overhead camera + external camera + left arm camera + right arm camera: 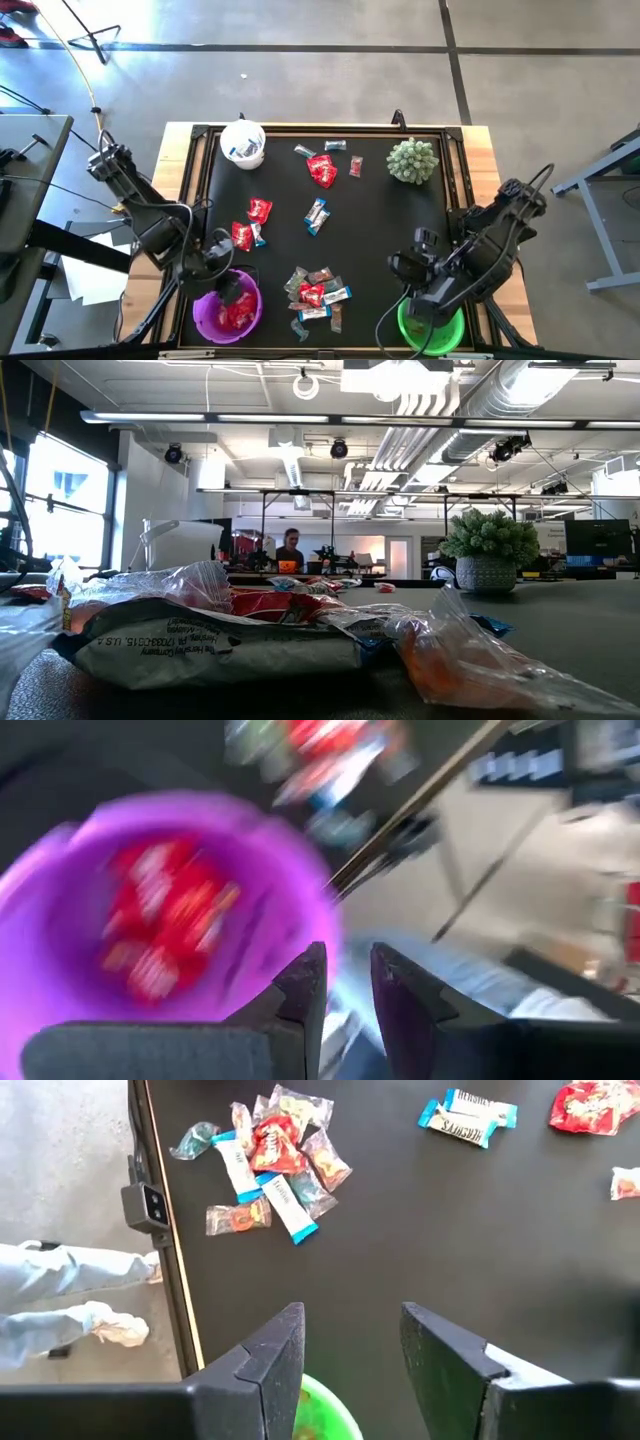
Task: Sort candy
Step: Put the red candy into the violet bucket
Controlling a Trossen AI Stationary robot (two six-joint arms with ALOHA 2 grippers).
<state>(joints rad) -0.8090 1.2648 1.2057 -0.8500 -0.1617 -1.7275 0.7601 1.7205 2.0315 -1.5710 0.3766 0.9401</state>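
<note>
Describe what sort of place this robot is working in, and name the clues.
Probably an open-plan lab or workshop: exposed ceiling ducts, a monitor on distant benches, and a person seated at a workstation.

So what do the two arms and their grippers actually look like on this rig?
Both are dark, near-black jointed arms with black cables looped along them. The left gripper has two dark wedge-shaped fingers narrowing to blunt tips; the right gripper has two dark, flat, angular fingers. No markings are visible on either.
</note>
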